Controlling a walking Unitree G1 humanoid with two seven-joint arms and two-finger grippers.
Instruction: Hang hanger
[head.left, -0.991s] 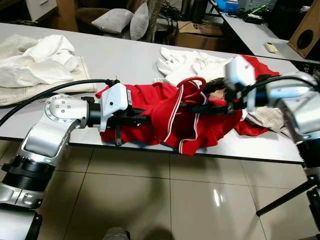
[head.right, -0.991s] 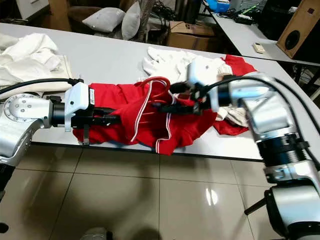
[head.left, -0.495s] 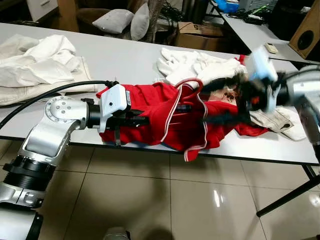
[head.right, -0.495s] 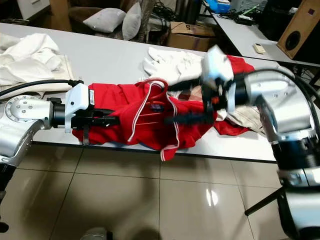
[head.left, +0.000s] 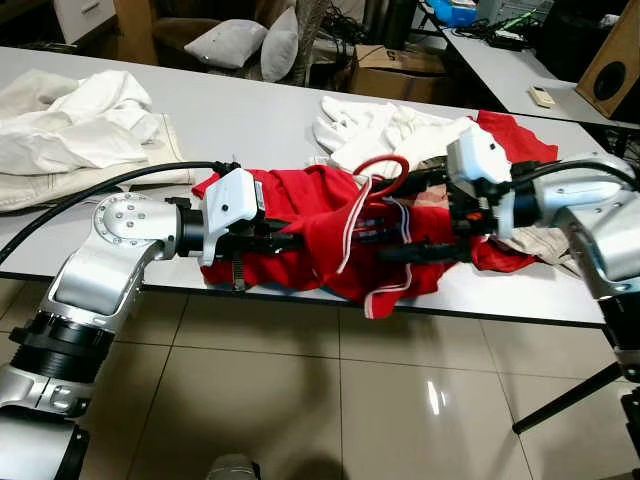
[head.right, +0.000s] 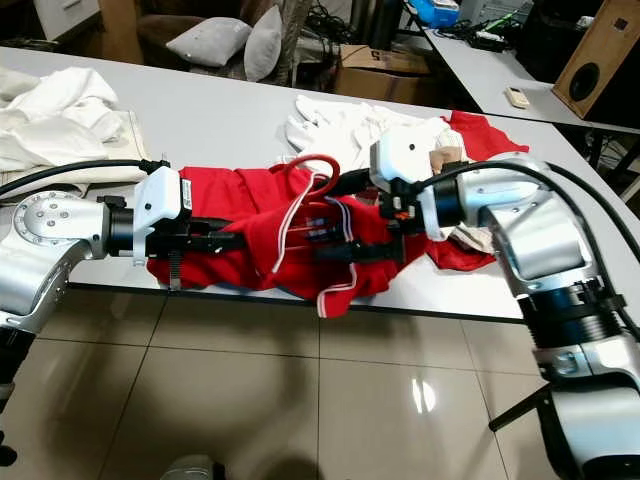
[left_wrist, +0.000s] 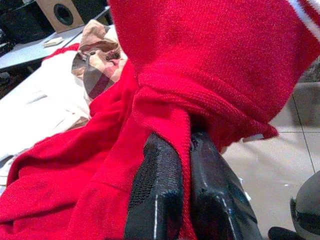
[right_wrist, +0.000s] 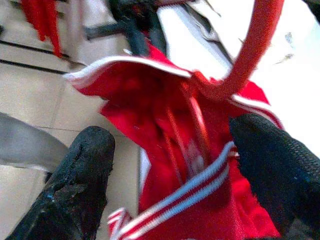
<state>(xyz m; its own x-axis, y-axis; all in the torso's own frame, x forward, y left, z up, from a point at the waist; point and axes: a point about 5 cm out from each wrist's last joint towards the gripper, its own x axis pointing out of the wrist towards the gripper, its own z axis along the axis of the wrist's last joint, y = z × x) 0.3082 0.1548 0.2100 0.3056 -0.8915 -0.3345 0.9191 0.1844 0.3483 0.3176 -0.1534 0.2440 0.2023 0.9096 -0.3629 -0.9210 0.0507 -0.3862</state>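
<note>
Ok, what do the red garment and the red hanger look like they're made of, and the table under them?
Red garment: a knit fabric, likely jersey or fine wool; the left wrist view shows a ribbed weave, with white striped trim. Red hanger: looks like smooth plastic or coated wire; a thin glossy loop, hard to tell which. Table: a flat grey top with a dull sheen, probably laminate.

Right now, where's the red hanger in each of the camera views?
Left eye view: red hanger at centre, its hook rising from the red garment.
Right eye view: left of centre.
Left wrist view: can't make it out.
Right wrist view: hook curving across the upper right.
Shared landmark: the garment's white-striped edge.
</note>
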